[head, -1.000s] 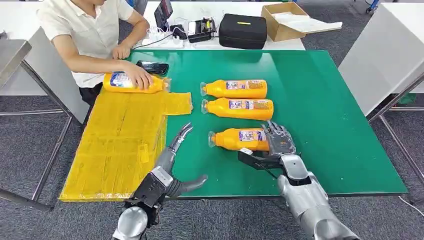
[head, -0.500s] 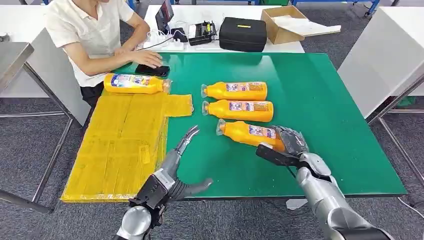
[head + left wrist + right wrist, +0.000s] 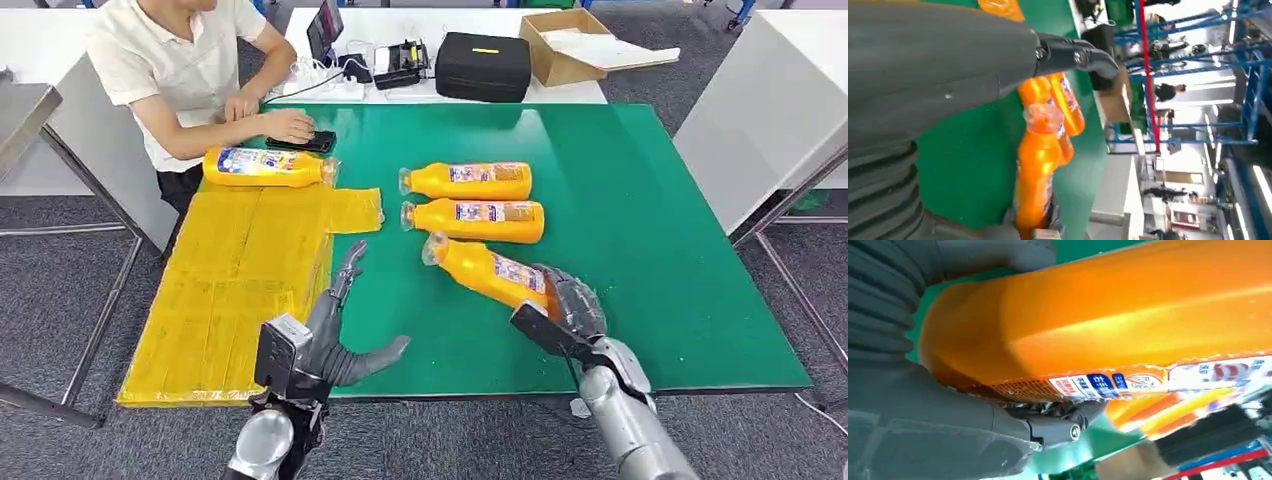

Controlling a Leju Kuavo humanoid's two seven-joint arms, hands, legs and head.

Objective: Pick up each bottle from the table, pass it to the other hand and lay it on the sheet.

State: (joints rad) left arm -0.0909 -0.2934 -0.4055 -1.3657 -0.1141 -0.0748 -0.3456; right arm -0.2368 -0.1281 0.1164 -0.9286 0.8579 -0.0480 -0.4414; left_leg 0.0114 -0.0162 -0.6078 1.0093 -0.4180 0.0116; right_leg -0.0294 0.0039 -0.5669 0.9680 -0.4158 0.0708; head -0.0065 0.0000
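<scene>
lifted since half a second ago: held bottle (image 3: 487, 269), neck end now raised and tilted up toward the two bottles lying on the green table (image 3: 650, 200), base end wrapped by right hand (image 3: 566, 305). fingers (image 3: 1058, 422) pressed around the bottle's base, thumb on one side and darker fingers on the other, label facing up. left hand (image 3: 338, 330) turned since then, palm facing the held bottle, fingers (image 3: 347, 270) spread apart and holding nothing, poised over the table's near edge beside the yellow sheet (image 3: 240, 290). middle bottle (image 3: 473, 219) and far bottle (image 3: 466, 180) lying side by side on the table, caps pointing toward the sheet, just beyond the held bottle's neck. fourth bottle (image 3: 265, 167) lying across the sheet's far edge, near a seated person (image 3: 180, 60) whose hand (image 3: 290, 125) rests on a dark phone (image 3: 300, 142). black case (image 3: 485, 65) and cardboard box (image 3: 570, 45) on the white table behind.
</scene>
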